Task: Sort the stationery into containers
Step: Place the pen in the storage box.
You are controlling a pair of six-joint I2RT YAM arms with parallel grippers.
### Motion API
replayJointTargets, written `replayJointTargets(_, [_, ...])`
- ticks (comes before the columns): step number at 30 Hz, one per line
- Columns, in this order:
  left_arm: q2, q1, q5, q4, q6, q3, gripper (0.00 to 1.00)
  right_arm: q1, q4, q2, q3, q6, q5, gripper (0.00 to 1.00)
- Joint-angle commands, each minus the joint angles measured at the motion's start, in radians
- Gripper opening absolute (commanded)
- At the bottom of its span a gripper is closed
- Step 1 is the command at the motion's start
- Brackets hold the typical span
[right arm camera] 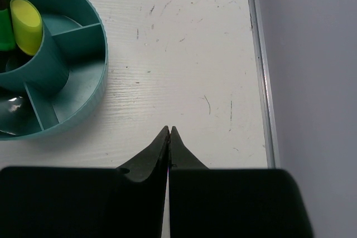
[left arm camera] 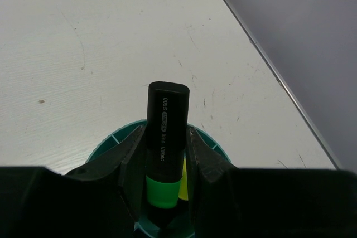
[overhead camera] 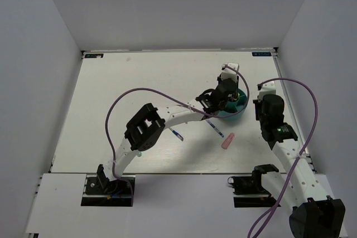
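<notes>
Stationery in hand: you have a black highlighter (left arm camera: 166, 110), a flat-sided oblong barrel with a glossy green band low down, standing upright.
Left claw: your left gripper (left arm camera: 164, 135) is part-way open, its matte black fingers (left arm camera: 134, 157) pressed against both sides of that barrel.
Container: the round teal plastic tub (right arm camera: 99, 85) has a smooth outer wall and smooth dividers running out from a round centre cup.
Centre cup: your right wrist view shows a yellow-capped marker (right arm camera: 26, 18) standing in it, with the highlighter's green band right beside it.
Right claw: your right gripper (right arm camera: 169, 131) is closed tip to tip on nothing, over bare surface just right of the tub.
Table (left arm camera: 83, 54): white, with a faint wood grain and small dark scuffs.
Only from above: one thin blue pen (overhead camera: 177, 134) and a second blue pen (overhead camera: 215, 129) lie on the near side of the tub. A pink oblong piece (overhead camera: 227, 141) lies just beside the second pen. Neither wrist view catches these three.
</notes>
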Motion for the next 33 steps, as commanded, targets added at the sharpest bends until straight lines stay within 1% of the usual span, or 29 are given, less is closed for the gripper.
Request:
replayJointTargets(1, [-0.046,-0.016,-0.012,0.024,-0.006,-0.017,0.12,-0.007,0.045,-0.019,-0.01,0.003,0.011,0.0])
replayJointTargets(2, [-0.049,-0.019,-0.016,0.025,-0.004,-0.02,0.21,-0.005,0.047,-0.019,-0.012,0.004,0.005,0.0])
replayJointTargets(3, [-0.051,-0.019,-0.018,0.027,-0.001,-0.023,0.24,-0.005,0.045,-0.019,-0.012,0.004,0.007,0.0])
replayJointTargets(5, [-0.055,-0.024,-0.02,0.028,0.002,-0.03,0.36,-0.004,0.042,-0.019,-0.012,0.006,0.001,0.0])
replayJointTargets(6, [-0.061,-0.027,-0.023,0.027,0.007,-0.03,0.43,-0.007,0.042,-0.02,-0.009,0.006,-0.001,0.0])
replayJointTargets(7, [-0.063,-0.028,-0.027,0.028,0.011,-0.033,0.53,-0.005,0.041,-0.022,-0.008,0.006,-0.001,0.0])
replayJointTargets(8, [-0.066,-0.031,-0.033,0.027,0.017,-0.036,0.57,-0.007,0.041,-0.02,-0.008,0.006,-0.005,0.0])
replayJointTargets(9, [-0.071,-0.034,-0.039,0.025,0.019,-0.04,0.67,-0.007,0.038,-0.022,-0.008,0.007,-0.005,0.0])
replayJointTargets(10, [-0.078,-0.036,-0.044,0.03,0.033,-0.043,0.71,-0.005,0.035,-0.022,-0.005,0.004,-0.01,0.0])
replayJointTargets(13, [-0.1,-0.044,-0.055,0.036,0.049,-0.048,0.8,-0.008,0.03,-0.025,-0.008,0.004,-0.025,0.0])
replayJointTargets(16, [-0.123,-0.05,-0.07,0.048,0.069,-0.06,0.8,-0.005,0.019,-0.025,-0.007,0.0,-0.039,0.0])
replayJointTargets(19, [-0.172,-0.053,-0.085,0.067,0.094,-0.088,0.8,-0.014,0.004,-0.039,-0.007,-0.015,-0.086,0.15])
replayJointTargets(20, [-0.205,-0.056,-0.09,0.082,0.108,-0.109,0.76,-0.013,0.001,-0.04,-0.004,-0.022,-0.137,0.29])
replayJointTargets(21, [-0.25,-0.056,-0.107,0.091,0.128,-0.14,0.7,-0.013,-0.031,-0.042,-0.001,-0.031,-0.21,0.36])
replayJointTargets(22, [-0.273,-0.059,-0.116,0.088,0.149,-0.169,0.5,-0.011,-0.044,-0.036,0.001,-0.064,-0.258,0.43])
replayJointTargets(23, [-0.325,-0.061,-0.137,0.073,0.169,-0.178,0.37,-0.014,-0.083,-0.027,0.019,-0.078,-0.369,0.52])
replayJointTargets(24, [-0.384,-0.061,-0.166,-0.006,0.184,-0.216,0.15,-0.011,-0.123,-0.016,0.025,-0.121,-0.501,0.52])
replayJointTargets(25, [-0.447,-0.062,-0.185,-0.007,0.185,-0.229,0.15,-0.008,-0.137,-0.008,0.03,-0.135,-0.553,0.52])
replayJointTargets(26, [-0.478,-0.056,-0.229,-0.104,0.182,-0.24,0.03,-0.008,-0.183,-0.002,0.039,-0.157,-0.676,0.52])
replayJointTargets(27, [-0.512,-0.05,-0.245,-0.177,0.159,-0.249,0.01,-0.008,-0.232,0.027,0.071,-0.213,-0.787,0.52])
replayJointTargets(28, [-0.617,-0.038,-0.248,-0.358,0.128,-0.273,0.01,-0.002,-0.279,0.041,0.086,-0.236,-0.836,0.5])
replayJointTargets(29, [-0.653,0.019,-0.209,-0.557,-0.02,-0.284,0.11,0.001,-0.309,0.058,0.123,-0.276,-0.94,0.49])
replayJointTargets(30, [-0.688,0.051,-0.173,-0.743,-0.077,-0.315,0.26,0.012,-0.338,0.147,0.181,-0.284,-1.0,0.42])
replayJointTargets(31, [-0.763,0.082,-0.132,-0.813,-0.16,-0.342,0.42,0.019,-0.422,0.183,0.25,-0.284,-1.024,0.38])
replayJointTargets(32, [-0.841,0.191,0.029,-0.954,-0.209,-0.461,0.65,0.035,-0.455,0.263,0.29,-0.278,-1.073,0.35])
replayJointTargets(33, [-0.926,0.229,0.068,-0.984,-0.228,-0.512,0.73,0.067,-0.485,0.341,0.362,-0.273,-1.079,0.34])
